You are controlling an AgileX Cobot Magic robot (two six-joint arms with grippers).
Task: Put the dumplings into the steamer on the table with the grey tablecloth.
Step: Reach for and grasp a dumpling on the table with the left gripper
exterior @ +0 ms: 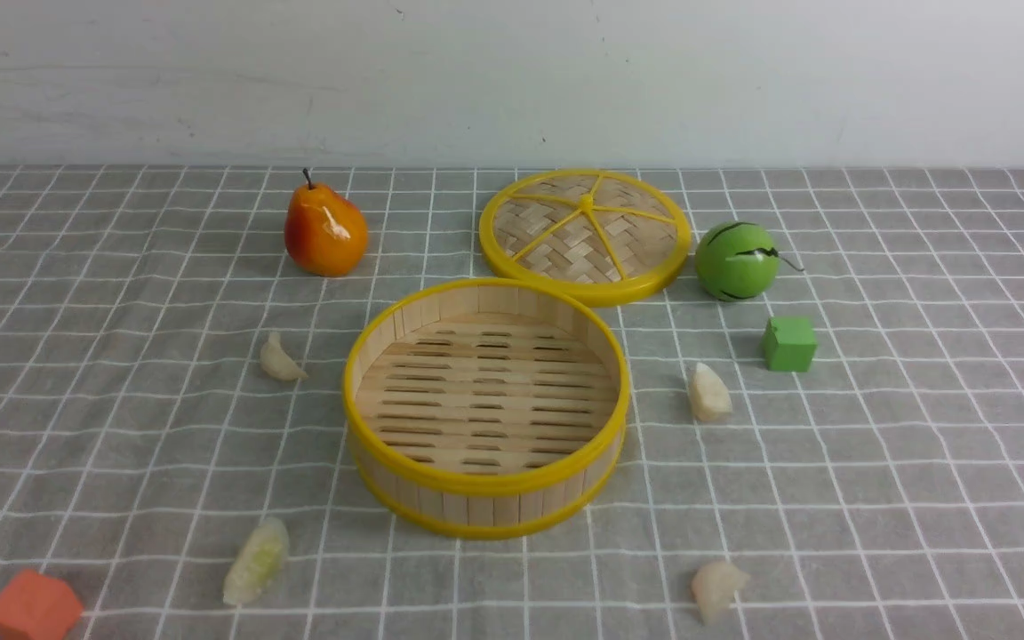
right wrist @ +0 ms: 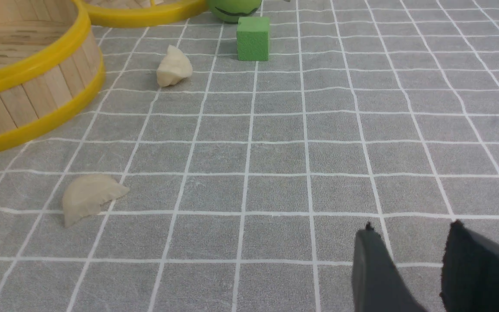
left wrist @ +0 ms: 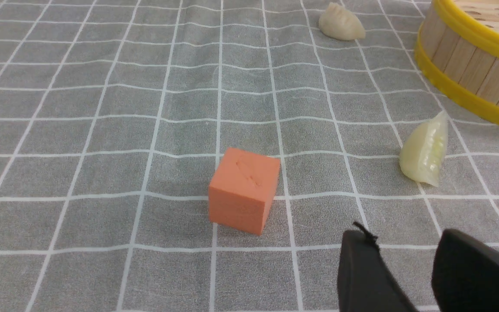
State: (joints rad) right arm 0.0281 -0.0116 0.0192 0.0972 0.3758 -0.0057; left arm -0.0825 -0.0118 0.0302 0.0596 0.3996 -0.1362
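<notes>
The empty bamboo steamer [exterior: 485, 484] stands mid-table on the grey tablecloth [exterior: 876, 462]. Several dumplings lie around it: a cream one [exterior: 281, 360] to its left, a pale green one [exterior: 256, 562] at the front left, and cream ones at the right [exterior: 708, 393] and front right [exterior: 718, 588]. My left gripper [left wrist: 405, 236] is open and empty, short of the greenish dumpling [left wrist: 425, 156] and the steamer wall [left wrist: 470, 65]. My right gripper [right wrist: 413, 229] is open and empty, well clear of the near dumpling [right wrist: 89, 198] and the farther one [right wrist: 173, 67]. Neither gripper shows in the front view.
The woven yellow-rimmed lid [exterior: 585, 233] lies behind the steamer. A toy pear [exterior: 325, 231] stands at the back left and a green ball [exterior: 737, 260] at the back right. A green cube [exterior: 788, 343] sits at the right, an orange cube [exterior: 32, 606] at the front left.
</notes>
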